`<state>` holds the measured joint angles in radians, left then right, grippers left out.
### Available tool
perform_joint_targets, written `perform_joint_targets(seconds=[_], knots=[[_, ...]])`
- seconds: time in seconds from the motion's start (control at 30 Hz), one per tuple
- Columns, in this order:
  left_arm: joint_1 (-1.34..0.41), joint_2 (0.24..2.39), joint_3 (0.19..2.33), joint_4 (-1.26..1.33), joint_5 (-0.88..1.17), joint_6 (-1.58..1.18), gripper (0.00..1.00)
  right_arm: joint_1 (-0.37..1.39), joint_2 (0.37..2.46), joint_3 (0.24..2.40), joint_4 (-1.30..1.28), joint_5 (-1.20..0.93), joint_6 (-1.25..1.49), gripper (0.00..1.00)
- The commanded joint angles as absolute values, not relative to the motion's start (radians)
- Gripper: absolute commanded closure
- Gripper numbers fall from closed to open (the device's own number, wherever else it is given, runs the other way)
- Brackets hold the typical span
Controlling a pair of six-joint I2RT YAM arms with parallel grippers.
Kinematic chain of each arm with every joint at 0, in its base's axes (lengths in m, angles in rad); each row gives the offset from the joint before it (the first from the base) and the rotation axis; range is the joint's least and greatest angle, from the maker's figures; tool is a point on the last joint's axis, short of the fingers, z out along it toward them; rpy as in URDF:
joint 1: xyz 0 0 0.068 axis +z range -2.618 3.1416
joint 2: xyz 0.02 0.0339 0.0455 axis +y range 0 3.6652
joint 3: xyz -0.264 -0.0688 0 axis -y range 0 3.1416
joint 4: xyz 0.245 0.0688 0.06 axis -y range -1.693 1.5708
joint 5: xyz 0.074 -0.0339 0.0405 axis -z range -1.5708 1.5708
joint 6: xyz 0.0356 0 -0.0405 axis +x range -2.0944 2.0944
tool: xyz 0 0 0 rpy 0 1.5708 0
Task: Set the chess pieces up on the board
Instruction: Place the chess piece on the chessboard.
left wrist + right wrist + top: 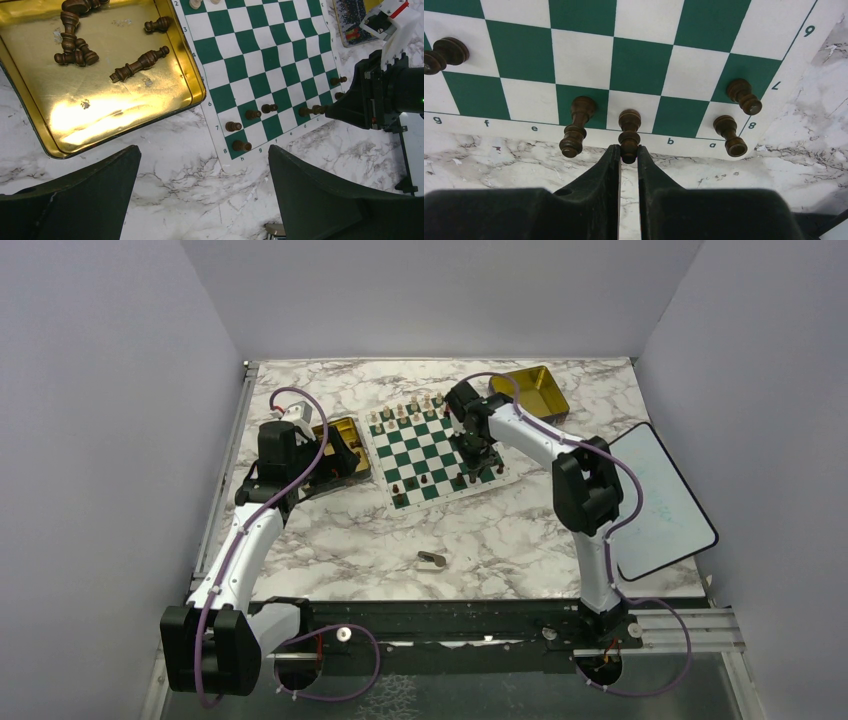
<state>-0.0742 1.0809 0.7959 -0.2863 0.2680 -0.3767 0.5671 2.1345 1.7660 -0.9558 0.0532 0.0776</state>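
Observation:
The green-and-white board (432,445) lies mid-table. My right gripper (628,152) is shut on the head of a dark chess piece (629,125) that stands upright on the back-row square by the letter c. Beside it stand a taller dark piece (576,125) and two more in the corner (735,136). Seen from above, the right gripper (478,455) hangs over the board's near right part. My left gripper (203,150) is open over the gold tin by the board. Several dark pieces (140,65) lie in the gold tin (197,80).
Pale pieces (405,413) line the board's far edge. A second gold tin (530,390) sits at the back right, a white tablet (660,500) at the right edge, and a small grey object (432,560) on the marble in front of the board.

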Motion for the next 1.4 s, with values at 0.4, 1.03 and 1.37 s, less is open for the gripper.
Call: perform_joint_targets(seconds=[0.4,1.03,1.37], knots=[[-0.077,1.059,0.792,-0.282,0.261,-0.364,0.01,0.560,2.168,1.797,-0.978,0.050,0.072,0.71],[-0.077,1.076,0.807,-0.327,0.196,-0.353,0.01,0.559,2.045,1.805,-0.992,0.072,0.095,0.59],[-0.076,1.152,0.881,-0.391,0.134,-0.358,0.17,0.560,1.806,1.684,-0.924,0.006,0.117,0.48]])
